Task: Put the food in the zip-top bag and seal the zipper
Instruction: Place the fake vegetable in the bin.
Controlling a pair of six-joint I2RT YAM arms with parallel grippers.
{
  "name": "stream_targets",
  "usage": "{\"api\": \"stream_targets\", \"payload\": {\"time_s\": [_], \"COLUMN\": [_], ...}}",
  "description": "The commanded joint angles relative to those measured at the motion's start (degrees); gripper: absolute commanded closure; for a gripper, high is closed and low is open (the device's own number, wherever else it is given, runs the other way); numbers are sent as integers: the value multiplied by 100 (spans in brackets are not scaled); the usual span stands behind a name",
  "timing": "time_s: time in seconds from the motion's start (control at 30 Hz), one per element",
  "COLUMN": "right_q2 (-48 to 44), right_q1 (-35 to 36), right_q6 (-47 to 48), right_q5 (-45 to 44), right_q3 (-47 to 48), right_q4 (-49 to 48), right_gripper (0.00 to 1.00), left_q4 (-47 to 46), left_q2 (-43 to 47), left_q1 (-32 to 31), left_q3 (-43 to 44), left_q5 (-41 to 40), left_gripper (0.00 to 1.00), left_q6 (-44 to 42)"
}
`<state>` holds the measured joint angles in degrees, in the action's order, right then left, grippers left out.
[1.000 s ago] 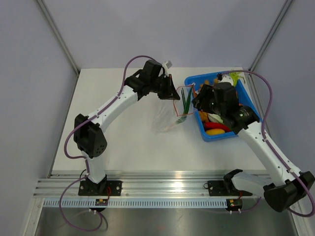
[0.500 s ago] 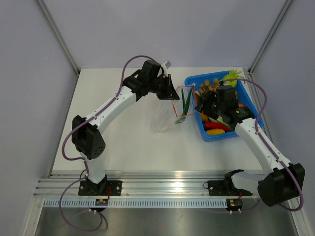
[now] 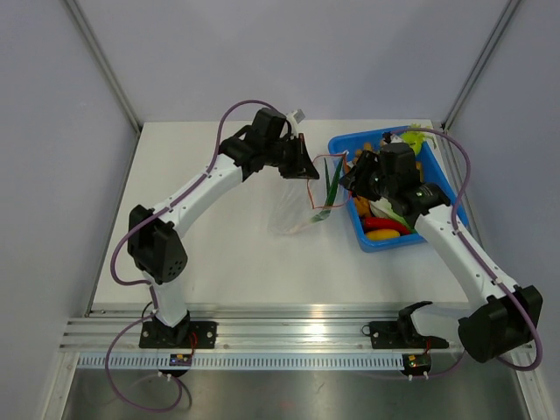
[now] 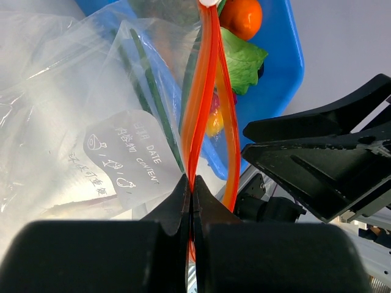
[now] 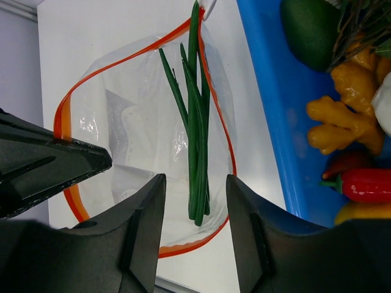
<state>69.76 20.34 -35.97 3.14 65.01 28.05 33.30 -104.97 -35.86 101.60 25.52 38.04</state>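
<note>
Both arms rise from their bases at the near edge of the table [image 3: 219, 254] and reach toward its far half. The zip-top bag [image 3: 293, 214] hangs slack over the middle of the table, nearer the far edge than the near one. Its clear body trails toward the near edge, and a white printed label [image 4: 131, 152] shows on its side.

The right gripper [image 5: 194, 183] hovers over the bag's mouth with its fingers partly open and nothing between them. Under it, the green onions [image 5: 195, 140] lie lengthwise inside the bag, with one end reaching the rim.

The zipper [image 4: 206, 73] is parted into a wide loop, so the mouth stands open. The left gripper [image 4: 191, 190] has its fingers pressed together on one side of that orange-red strip and holds the mouth up off the table. The other side of the strip bows away from it.

Just right of the bag, the blue bin [image 3: 394, 243] sits along the right edge toward the far right corner. It holds the rest of the food. Among it are a yellow ginger piece [image 5: 342, 116], a red chilli [image 5: 366, 185], an orange [image 4: 241, 17] and a green leaf [image 4: 244, 58].
</note>
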Motion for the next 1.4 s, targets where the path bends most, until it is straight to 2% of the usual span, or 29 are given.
{"api": "stream_targets", "payload": {"time_s": [0.0,0.5,0.77,0.83,0.87,0.9,1.2,1.37], "right_q2": [204,1022,1260,1277,1260,1251,1102,1057], "right_q1": [119,128,207,251,277,286,620,656], "right_q6": [98,28,-68,-86,-95,-121,-454,-780], "right_q5": [135,257,591,566,548,556,793,1031], "right_q3": [380,345,319,310,293,293,266,-32], "right_q4": [-265,-476,-828,-845,-845,-845,-880,-1214], "right_gripper": [49,49,63,74,92,99,100,100], "left_q4": [-254,-324,-412,-412,-421,-438,-491,-509], "left_q2": [284,380,442,460,460,468,389,372], "left_q1": [17,17,17,17,17,17,-79,-88], "left_q3": [0,-9,-132,-167,-176,-185,-150,-88], "left_q5": [208,331,357,349,349,357,375,384], "left_gripper": [100,100,100,100,100,100,100,100], "left_q6": [19,45,80,81,81,89,142,151]}}
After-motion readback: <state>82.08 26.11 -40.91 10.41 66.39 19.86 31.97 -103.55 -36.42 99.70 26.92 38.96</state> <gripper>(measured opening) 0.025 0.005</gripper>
